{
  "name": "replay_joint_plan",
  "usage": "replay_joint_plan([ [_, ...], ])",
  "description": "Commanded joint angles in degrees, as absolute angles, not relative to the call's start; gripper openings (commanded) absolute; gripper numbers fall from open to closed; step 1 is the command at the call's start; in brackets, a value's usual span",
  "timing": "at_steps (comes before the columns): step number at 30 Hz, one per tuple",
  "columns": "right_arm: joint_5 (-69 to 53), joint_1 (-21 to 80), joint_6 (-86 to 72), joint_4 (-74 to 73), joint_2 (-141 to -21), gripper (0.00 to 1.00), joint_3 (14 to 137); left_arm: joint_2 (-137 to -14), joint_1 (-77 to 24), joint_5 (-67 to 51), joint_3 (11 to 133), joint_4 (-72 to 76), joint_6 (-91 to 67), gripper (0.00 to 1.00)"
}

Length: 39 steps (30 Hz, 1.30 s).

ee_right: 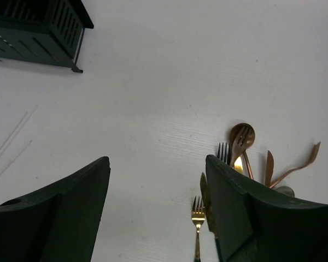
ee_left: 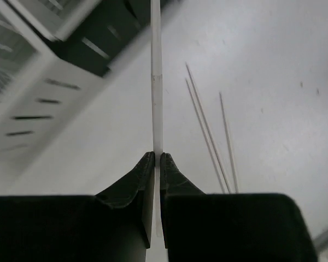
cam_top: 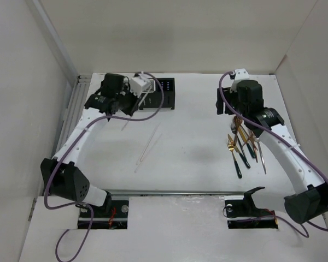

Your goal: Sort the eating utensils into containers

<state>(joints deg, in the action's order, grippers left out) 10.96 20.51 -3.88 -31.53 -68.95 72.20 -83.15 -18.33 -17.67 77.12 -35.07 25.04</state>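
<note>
My left gripper (cam_top: 130, 103) is shut on a thin white stick (ee_left: 157, 82) and holds it up beside a white caddy (ee_left: 33, 103) and a black caddy (ee_left: 98, 43). In the top view the white caddy (cam_top: 142, 84) and the black caddy (cam_top: 163, 93) stand at the back; any others are hidden. Three more sticks (ee_left: 208, 131) lie on the table (cam_top: 150, 142). My right gripper (ee_right: 158, 164) is open and empty above the table, just left of the gold-copper cutlery pile (cam_top: 243, 144). A gold fork (ee_right: 197, 218) and a round copper spoon (ee_right: 242, 134) show there.
White walls enclose the table on the left, back and right. Purple cables (cam_top: 153, 106) hang from both arms. A black caddy (ee_right: 38, 27) shows far off in the right wrist view. The arm bases sit at the near edge.
</note>
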Motion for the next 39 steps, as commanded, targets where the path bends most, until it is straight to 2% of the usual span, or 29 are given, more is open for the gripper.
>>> replay_joint_plan([
  [1,6.6,20.1,-3.6,-25.5,-71.1,0.75,72.9,-81.7,-15.0,-20.3,83.1,-27.4,22.0,0.0],
  [6,4.4,22.0,-2.3,-21.7,-76.1,0.74,76.1,-88.1,-9.1,-14.0,89.5,-3.6,13.9,0.0],
  [10,4.4,23.1,-0.4,-19.7,-80.2,0.74,80.2,-95.3,-4.7,-8.7,96.8,5.8,10.6,0.0],
  [13,4.4,23.6,1.2,-18.4,-83.1,0.74,83.1,-98.9,-2.2,-7.4,97.4,12.3,10.5,0.0],
  [21,4.9,24.2,2.8,-17.8,-87.9,0.74,88.8,-103.3,-0.4,-6.8,91.7,20.2,11.1,0.0],
  [30,7.7,25.3,2.8,-19.4,-87.4,0.74,89.3,-107.2,1.9,-13.2,83.4,34.2,7.2,0.0],
  [37,9.9,25.8,3.3,-20.7,-83.9,0.74,87.8,-106.0,2.5,-16.3,71.4,40.8,7.2,0.0],
  [39,9.9,26.4,3.3,-20.0,-83.3,0.75,87.0,-105.4,2.5,-16.3,70.0,40.8,7.2,0.12],
])
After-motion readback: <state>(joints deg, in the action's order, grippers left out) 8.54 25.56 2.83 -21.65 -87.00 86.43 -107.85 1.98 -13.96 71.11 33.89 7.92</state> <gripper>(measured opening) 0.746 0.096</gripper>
